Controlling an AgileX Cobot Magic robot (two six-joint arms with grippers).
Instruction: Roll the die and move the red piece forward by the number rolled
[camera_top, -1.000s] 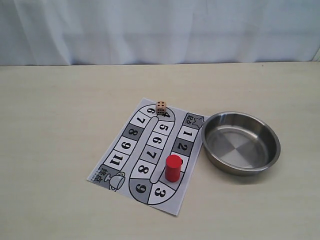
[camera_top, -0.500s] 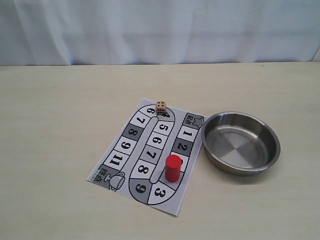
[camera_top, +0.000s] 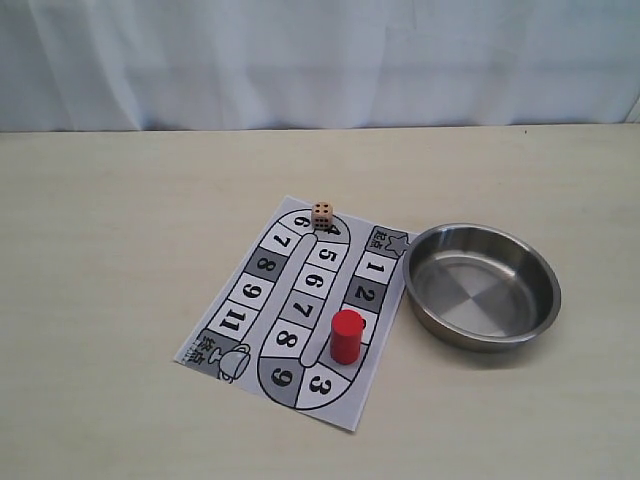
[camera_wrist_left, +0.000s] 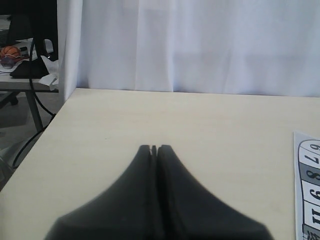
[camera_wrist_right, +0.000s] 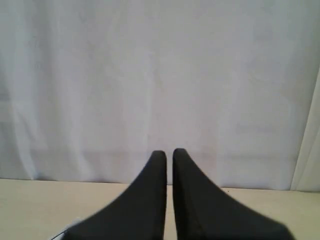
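Note:
The tan die (camera_top: 322, 213) rests at the far edge of the paper game board (camera_top: 260, 300), by the top of the numbered track. On the board's near right stands the red piece (camera_top: 346, 336), upright between squares 2 and 3. Neither arm shows in the exterior view. In the left wrist view my left gripper (camera_wrist_left: 154, 148) is shut and empty above bare table, with the board's edge (camera_wrist_left: 307, 190) off to one side. My right gripper (camera_wrist_right: 169, 153) is shut with a thin slit between its fingers, holding nothing, facing the white curtain.
A round steel bowl (camera_top: 428, 300), empty, stands right of the board and touches its edge. A white curtain (camera_top: 320, 60) closes the far side of the table. The table's left edge (camera_wrist_left: 35, 150) drops off beside a stand with cables.

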